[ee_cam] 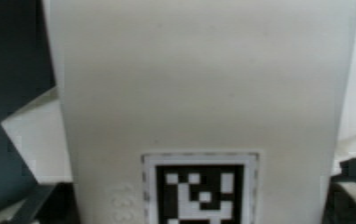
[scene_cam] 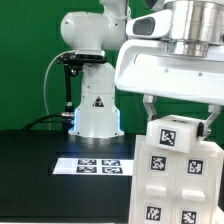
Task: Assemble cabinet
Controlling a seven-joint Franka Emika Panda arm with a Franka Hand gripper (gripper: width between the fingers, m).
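The white boxy cabinet (scene_cam: pixel 181 176), with several black-and-white tags on its panels, fills the lower part of the exterior view's right, standing on the black table. My gripper (scene_cam: pixel 178 120) comes down on it from above, with one dark finger on each side of its separate top piece, shut on it. In the wrist view a tall white panel of the cabinet (ee_cam: pixel 193 90) fills most of the picture, with one tag (ee_cam: pixel 201 190) low on it. My gripper (ee_cam: pixel 196 205) straddles this panel, and dark fingertips (ee_cam: pixel 22 205) show at its side edges. The cabinet's lower part is cut off by the frame.
The marker board (scene_cam: pixel 100 165) lies flat on the black table (scene_cam: pixel 40 180) in front of the arm's white base (scene_cam: pixel 95 110). A black stand with cables (scene_cam: pixel 66 85) rises at the exterior view's left against a green backdrop.
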